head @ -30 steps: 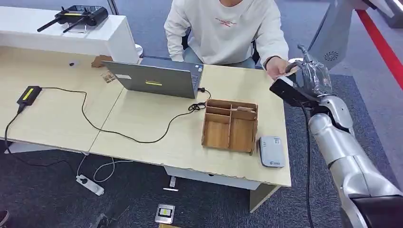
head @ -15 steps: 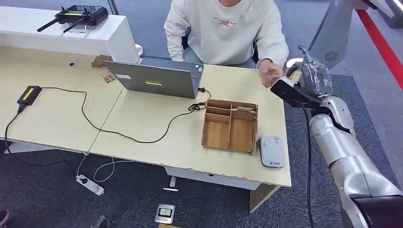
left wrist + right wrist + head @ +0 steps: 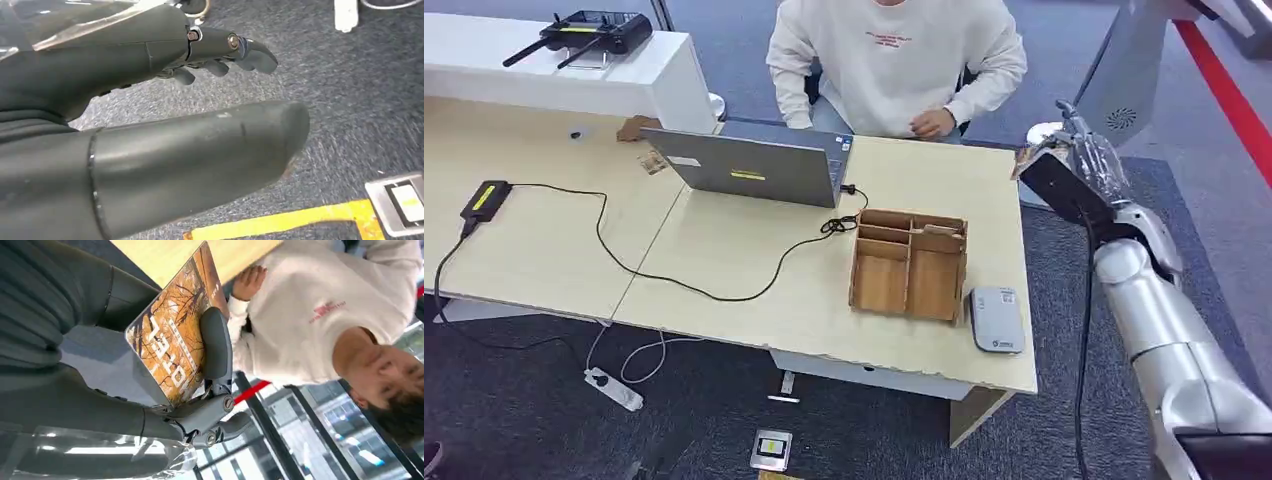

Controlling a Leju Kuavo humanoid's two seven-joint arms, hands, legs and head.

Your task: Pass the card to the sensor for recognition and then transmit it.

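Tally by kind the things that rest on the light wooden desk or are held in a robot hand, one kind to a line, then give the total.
Laptop: 1
Wooden organiser tray: 1
Grey card sensor: 1
Black adapter box with yellow label: 1
Card, held in the right hand: 1
Total: 5

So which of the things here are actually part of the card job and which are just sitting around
Part of the job:
- card, held in the right hand
- card reader, grey, on the desk's near right corner
- person seated behind the desk

Lying about:
- laptop
- wooden organiser
- black cable
- power strip on the floor
- left hand, holding nothing
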